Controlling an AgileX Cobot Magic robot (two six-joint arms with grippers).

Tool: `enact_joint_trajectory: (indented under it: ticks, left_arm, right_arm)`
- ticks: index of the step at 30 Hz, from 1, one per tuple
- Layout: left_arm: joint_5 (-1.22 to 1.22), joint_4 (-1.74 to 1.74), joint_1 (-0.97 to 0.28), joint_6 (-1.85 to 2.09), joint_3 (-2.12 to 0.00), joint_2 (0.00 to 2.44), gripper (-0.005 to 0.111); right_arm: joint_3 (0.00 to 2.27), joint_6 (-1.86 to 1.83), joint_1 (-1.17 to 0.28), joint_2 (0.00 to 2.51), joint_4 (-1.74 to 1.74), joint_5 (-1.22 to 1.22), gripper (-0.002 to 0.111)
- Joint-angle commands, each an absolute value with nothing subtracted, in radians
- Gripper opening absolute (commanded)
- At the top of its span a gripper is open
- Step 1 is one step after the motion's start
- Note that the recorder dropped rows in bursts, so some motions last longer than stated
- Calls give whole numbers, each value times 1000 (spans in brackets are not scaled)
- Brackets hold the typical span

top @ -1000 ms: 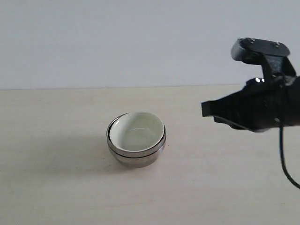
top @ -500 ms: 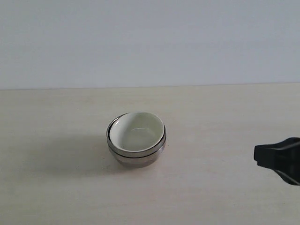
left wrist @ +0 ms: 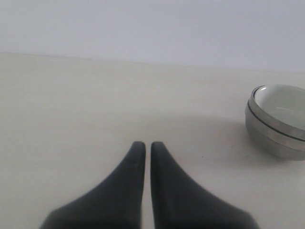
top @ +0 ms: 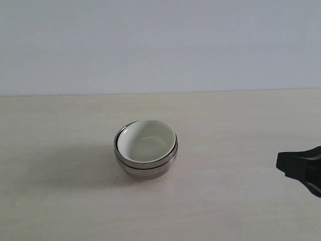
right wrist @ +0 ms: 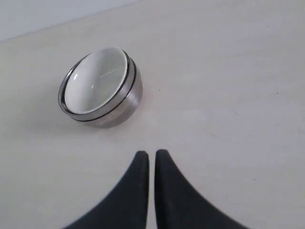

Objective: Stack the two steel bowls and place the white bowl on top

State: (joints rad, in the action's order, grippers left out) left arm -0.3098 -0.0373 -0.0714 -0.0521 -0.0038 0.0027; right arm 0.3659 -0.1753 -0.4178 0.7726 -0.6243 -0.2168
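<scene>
The two steel bowls [top: 145,165] sit nested in the middle of the table, one inside the other, and the white bowl [top: 148,141] rests inside them on top. The stack also shows in the left wrist view as steel bowls [left wrist: 274,136] with the white bowl [left wrist: 283,102], and in the right wrist view as steel bowls [right wrist: 119,107] holding the white bowl [right wrist: 97,78]. My right gripper [top: 283,163] is low at the right edge of the exterior view, well apart from the stack; its jaws [right wrist: 151,155] are shut and empty. My left gripper [left wrist: 144,145] is shut and empty, away from the bowls.
The pale wooden table [top: 60,201] stretches all round the stack, with a plain white wall [top: 160,45] behind it. Nothing else stands on the table in view.
My right arm has moved sideways from beside the stack out to the right edge of the exterior view. The bowl stack has not moved.
</scene>
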Motion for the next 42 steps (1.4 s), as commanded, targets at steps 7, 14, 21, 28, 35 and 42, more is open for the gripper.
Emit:
enact_joint_trajectory:
  ticks: [7,14,21,28,35,42]
  left_arm:
    - [-307,-36,-69,-53,0,0,4]
    - [-307,-36,-69,-53,0,0,4]
    - [-307,-36,-69,-53,0,0,4]
    - [-307,-36,-69,-53,0,0,4]
    - [-307,-36,-69,-53,0,0,4]
    - [-307,-36,-69,-53,0,0,4]
  right_arm:
    - [360,-364,-439,730,-610,-150,0]
    - [221,-422,-439,455,-610,-93,0]
    - [0,-422,-437,238,-616,138,0]
    - [0,-427,-378,108,-618,109,0]
    - [0,-509,-269,0,-616,-28,0]
    - [0,-537,-260,0,-615,-126,0]
